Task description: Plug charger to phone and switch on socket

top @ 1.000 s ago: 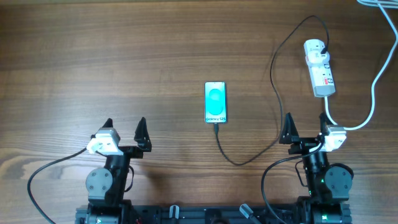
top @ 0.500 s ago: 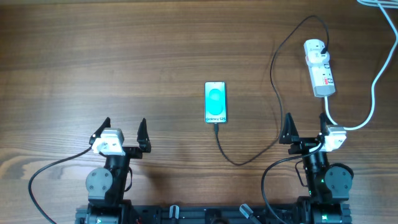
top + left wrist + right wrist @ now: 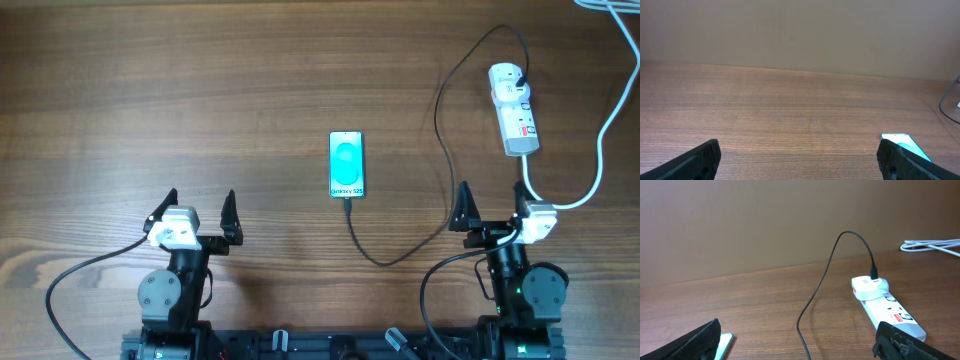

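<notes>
The phone (image 3: 346,165) lies flat mid-table, teal screen up, with a white strip at its near end. The thin black charger cable (image 3: 440,120) runs from its near edge, loops right, and rises to a white plug adapter (image 3: 506,77) seated in the white socket strip (image 3: 514,112) at the far right. The phone's corner shows in the left wrist view (image 3: 900,141) and the right wrist view (image 3: 725,342); the cable (image 3: 812,300) and socket strip (image 3: 887,311) show in the right wrist view. My left gripper (image 3: 199,208) and right gripper (image 3: 494,208) are open, empty, near the front edge.
A thick white cord (image 3: 600,150) curves from the strip's near end up the right side and off the far right corner. It shows far right in the right wrist view (image 3: 932,245). The wooden table (image 3: 200,90) spreads left of the phone.
My left gripper turned a little between one second and half a second ago; since then nothing has moved. The right arm, phone and cable are unchanged.
</notes>
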Available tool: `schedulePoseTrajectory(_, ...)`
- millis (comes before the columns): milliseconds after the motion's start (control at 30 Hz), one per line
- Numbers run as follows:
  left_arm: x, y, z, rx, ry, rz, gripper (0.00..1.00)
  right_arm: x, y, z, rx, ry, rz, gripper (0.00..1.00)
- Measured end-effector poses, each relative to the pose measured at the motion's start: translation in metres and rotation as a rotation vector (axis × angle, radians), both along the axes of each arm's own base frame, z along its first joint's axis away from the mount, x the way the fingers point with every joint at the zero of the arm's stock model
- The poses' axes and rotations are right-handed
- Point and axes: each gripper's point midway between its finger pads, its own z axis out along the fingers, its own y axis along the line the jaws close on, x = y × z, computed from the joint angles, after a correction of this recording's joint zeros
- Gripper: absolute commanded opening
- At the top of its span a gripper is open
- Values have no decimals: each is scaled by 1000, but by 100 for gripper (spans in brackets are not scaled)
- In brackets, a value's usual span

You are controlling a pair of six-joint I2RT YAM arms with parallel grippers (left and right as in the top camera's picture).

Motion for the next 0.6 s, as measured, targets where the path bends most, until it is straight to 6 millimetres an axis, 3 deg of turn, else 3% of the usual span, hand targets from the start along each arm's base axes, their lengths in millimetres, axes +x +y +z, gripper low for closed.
schedulePoseTrajectory(367, 0, 0, 0, 4, 0, 0, 100, 0, 3, 0, -1, 0, 7, 100)
schedulePoseTrajectory(600, 0, 0, 0, 4, 0, 0, 100, 0, 5, 0, -96, -6, 15, 100)
